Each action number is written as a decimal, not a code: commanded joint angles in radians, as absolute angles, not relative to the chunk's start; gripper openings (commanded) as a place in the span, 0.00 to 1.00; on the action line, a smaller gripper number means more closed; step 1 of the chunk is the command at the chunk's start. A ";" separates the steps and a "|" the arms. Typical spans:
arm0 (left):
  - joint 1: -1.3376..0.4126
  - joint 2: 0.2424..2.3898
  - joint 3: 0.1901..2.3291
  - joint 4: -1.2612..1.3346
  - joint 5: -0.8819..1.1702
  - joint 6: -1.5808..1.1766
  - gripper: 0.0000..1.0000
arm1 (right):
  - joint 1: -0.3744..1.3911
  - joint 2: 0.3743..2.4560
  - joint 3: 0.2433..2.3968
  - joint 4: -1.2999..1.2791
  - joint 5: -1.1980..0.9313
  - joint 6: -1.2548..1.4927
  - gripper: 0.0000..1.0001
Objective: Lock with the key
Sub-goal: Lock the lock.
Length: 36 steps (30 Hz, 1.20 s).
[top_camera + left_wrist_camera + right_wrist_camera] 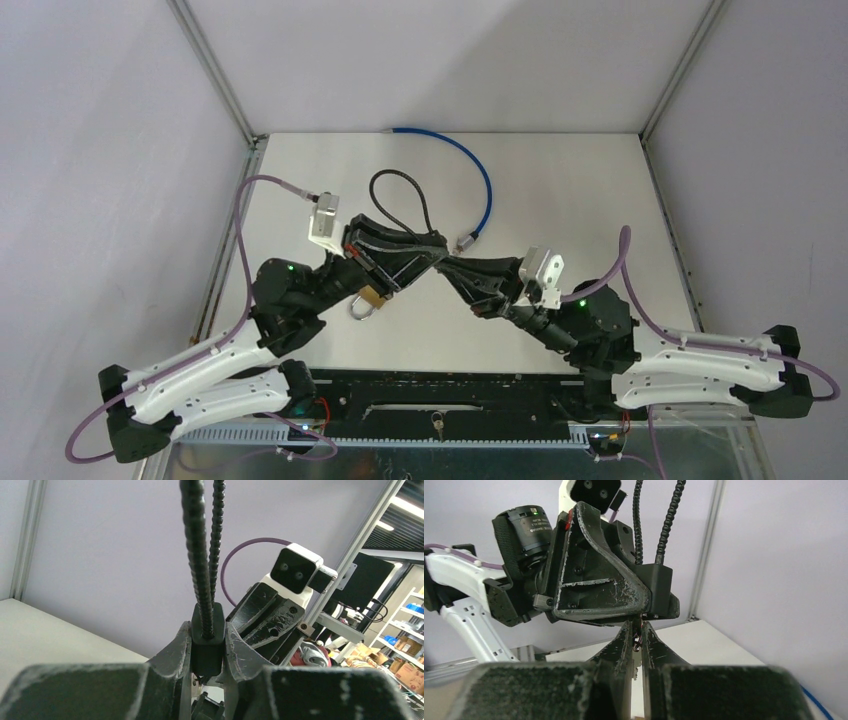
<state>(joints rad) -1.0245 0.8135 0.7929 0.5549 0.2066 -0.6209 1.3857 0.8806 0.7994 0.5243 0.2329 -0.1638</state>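
Note:
A black cable lock is held up between the two arms. My left gripper point(207, 627) is shut on its block-shaped body point(207, 647), and the ribbed cable point(197, 545) rises from it. From above, the cable loop point(400, 195) curls behind the left gripper point(405, 255). My right gripper point(636, 630) points up at the underside of the lock body point(659, 592), its fingers pressed on a small key point(635, 672) with a wire ring point(636, 647). The right gripper point(458, 268) meets the left tip to tip.
A brass padlock point(368, 298) lies on the table below the left gripper. A blue cable point(482, 178) curves over the back of the white table point(570, 200). Grey walls and aluminium posts point(215, 70) close in the sides.

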 commanded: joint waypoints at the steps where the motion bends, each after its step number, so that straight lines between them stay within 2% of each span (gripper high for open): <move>1: -1.029 0.823 0.807 0.565 0.205 -0.619 0.00 | 1.444 0.923 0.842 0.510 0.340 -0.339 0.00; 5: -1.029 0.813 0.797 0.557 0.184 -0.607 0.00 | 1.460 0.919 0.842 0.503 0.380 -0.362 0.05; 13: -1.026 0.790 0.798 0.515 0.148 -0.548 0.00 | 1.447 0.811 0.842 0.332 0.275 -0.339 0.40; 16: -1.025 0.791 0.799 0.509 0.149 -0.534 0.00 | 1.434 0.767 0.842 0.264 0.216 -0.311 0.46; 24: -1.022 0.783 0.798 0.485 0.158 -0.500 0.00 | 1.406 0.712 0.834 0.215 0.257 -0.309 0.47; 29: -1.022 0.788 0.838 0.400 0.235 -0.451 0.00 | 1.377 0.692 0.831 0.208 0.272 -0.304 0.38; 32: -1.022 0.787 0.854 0.360 0.275 -0.420 0.00 | 1.359 0.676 0.831 0.199 0.259 -0.282 0.36; 36: -1.022 0.778 0.853 0.356 0.291 -0.404 0.00 | 1.318 0.657 0.831 0.169 0.173 -0.220 0.30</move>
<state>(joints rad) -1.0245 0.7982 0.7933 0.3428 0.2432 -0.4572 1.3506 0.6819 0.8146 0.1875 0.2462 -0.2859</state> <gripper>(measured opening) 0.225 0.330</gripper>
